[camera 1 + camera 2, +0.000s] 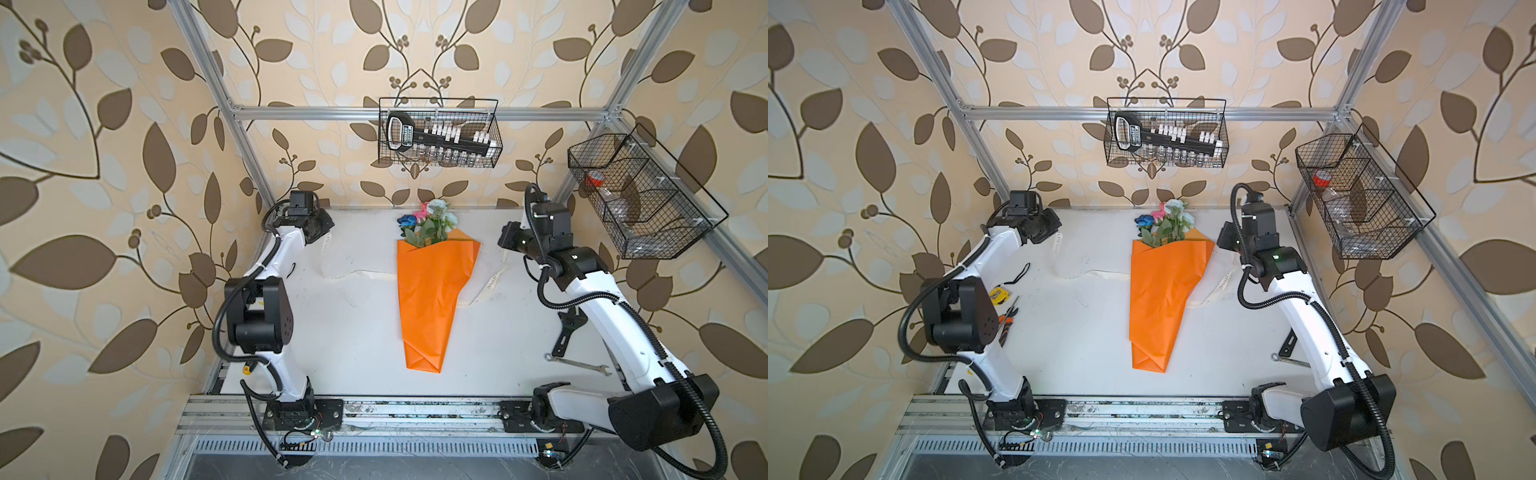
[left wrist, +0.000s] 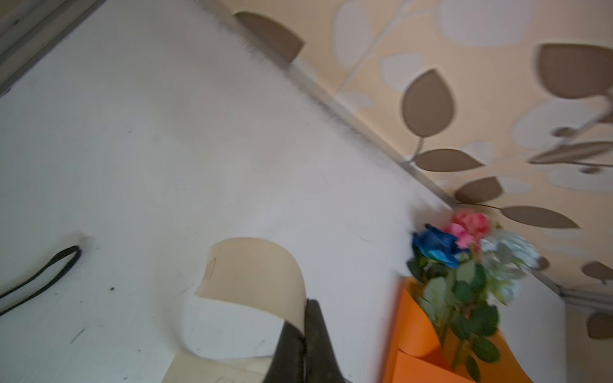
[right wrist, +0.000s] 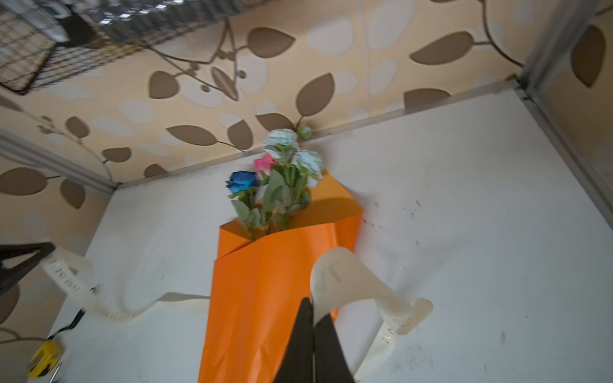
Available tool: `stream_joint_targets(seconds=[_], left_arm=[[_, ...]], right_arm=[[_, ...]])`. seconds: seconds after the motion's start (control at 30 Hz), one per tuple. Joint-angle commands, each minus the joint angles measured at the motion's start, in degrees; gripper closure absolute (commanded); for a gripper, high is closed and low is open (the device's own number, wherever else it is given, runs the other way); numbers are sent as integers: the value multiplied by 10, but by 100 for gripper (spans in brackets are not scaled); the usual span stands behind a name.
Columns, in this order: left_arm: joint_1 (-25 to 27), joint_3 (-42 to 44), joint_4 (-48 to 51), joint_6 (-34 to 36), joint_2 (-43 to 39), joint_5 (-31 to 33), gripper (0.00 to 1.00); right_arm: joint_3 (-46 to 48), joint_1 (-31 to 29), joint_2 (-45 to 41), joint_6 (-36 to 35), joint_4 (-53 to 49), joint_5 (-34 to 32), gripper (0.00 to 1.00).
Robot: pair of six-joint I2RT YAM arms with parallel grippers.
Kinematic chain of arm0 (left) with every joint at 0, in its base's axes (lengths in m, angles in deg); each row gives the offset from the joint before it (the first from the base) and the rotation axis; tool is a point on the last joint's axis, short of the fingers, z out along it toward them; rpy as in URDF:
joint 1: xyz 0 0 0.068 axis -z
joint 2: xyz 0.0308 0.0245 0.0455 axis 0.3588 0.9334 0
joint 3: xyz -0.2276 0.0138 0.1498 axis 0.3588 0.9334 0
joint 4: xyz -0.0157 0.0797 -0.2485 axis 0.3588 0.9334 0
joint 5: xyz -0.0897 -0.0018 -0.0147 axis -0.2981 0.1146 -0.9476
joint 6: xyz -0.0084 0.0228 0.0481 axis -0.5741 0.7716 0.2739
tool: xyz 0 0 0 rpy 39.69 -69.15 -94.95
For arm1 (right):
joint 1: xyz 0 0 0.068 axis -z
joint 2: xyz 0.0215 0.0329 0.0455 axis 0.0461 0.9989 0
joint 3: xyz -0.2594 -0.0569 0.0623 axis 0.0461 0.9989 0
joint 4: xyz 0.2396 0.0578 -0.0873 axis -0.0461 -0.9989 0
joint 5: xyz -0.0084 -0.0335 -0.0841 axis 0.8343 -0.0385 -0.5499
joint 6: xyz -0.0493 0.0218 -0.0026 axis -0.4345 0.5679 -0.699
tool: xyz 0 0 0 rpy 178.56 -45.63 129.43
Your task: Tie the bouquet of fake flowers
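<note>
Centrally on the worktop point(image 1: 353, 332) lies the bouquet of fake flowers point(image 1: 432, 299): pink, dark blue and pale blooms with green leaves in an orange paper cone, heads toward the back wall. The left end effector point(image 2: 306, 318) and the right end effector point(image 3: 313, 318) each clamp the cream ribbon point(image 3: 338, 275).

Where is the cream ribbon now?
In both top views the ribbon crosses mid-table under the bouquet; the left gripper and right gripper each pinch one end.

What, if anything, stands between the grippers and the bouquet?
Nothing visible. Only table separates the left gripper and right gripper from the bouquet of fake flowers; each is shut on the cream ribbon.
</note>
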Motion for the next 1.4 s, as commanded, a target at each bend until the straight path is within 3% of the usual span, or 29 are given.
stream_joint_targets(seconds=[0.0, 0.17, 0.4, 0.6, 0.8, 1.0, 1.23, 1.27, 1.3, 1.37], left_arm=[[46, 57, -57, 44, -80, -11, 100], [108, 143, -113, 56, -187, -31, 100], [154, 218, -167, 51, -286, -84, 100], [209, 278, -216, 76, -350, -115, 100], [268, 301, -225, 138, -361, -155, 100], [332, 294, -227, 213, -350, -194, 100], [342, 295, -230, 226, -333, -191, 100], [343, 295, -231, 226, -330, -186, 100], [342, 294, -231, 225, -327, -182, 100], [342, 291, -232, 224, -318, -178, 100]], right_arm=[[-71, -38, 35, -27, -12, 29, 100], [-174, -98, 116, -31, -5, 88, 100], [-347, -162, 263, -25, -12, 169, 100], [-480, -186, 395, -9, -17, 220, 100], [-599, -212, 526, 11, -10, 332, 100], [-562, -250, 576, 4, -2, 380, 100], [-414, -300, 555, -30, -7, 424, 100], [-388, -300, 545, -28, -7, 417, 88], [-367, -299, 535, -28, -5, 408, 67], [-333, -295, 513, -30, -4, 378, 52]])
